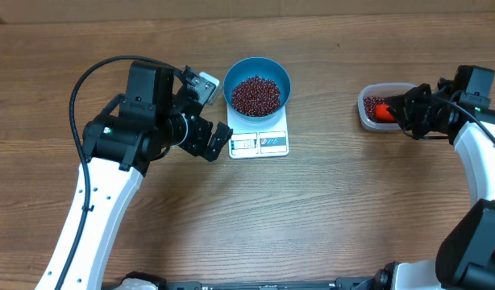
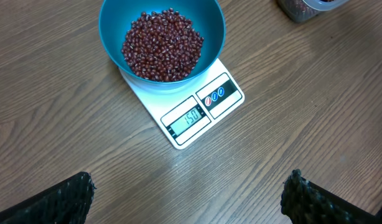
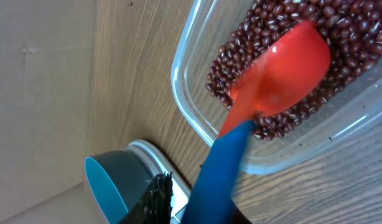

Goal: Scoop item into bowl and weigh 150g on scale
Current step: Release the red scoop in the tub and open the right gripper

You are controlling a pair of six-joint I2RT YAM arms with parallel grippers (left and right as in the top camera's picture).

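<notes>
Loose, hard beans (image 2: 163,46) heap in the bowl (image 2: 113,25) on the scale (image 2: 155,101), just ahead of the wide-open, empty left gripper (image 2: 190,182); they would likely spill, so take the bowl's rim. The scoop's head lies in the tub (image 3: 185,106); the right gripper's jaws are nearly closed on its handle.

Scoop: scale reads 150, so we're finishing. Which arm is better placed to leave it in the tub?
Right. The right gripper is at the scoop, its head on beans in the tub; the left gripper hangs open near the scale.
</notes>
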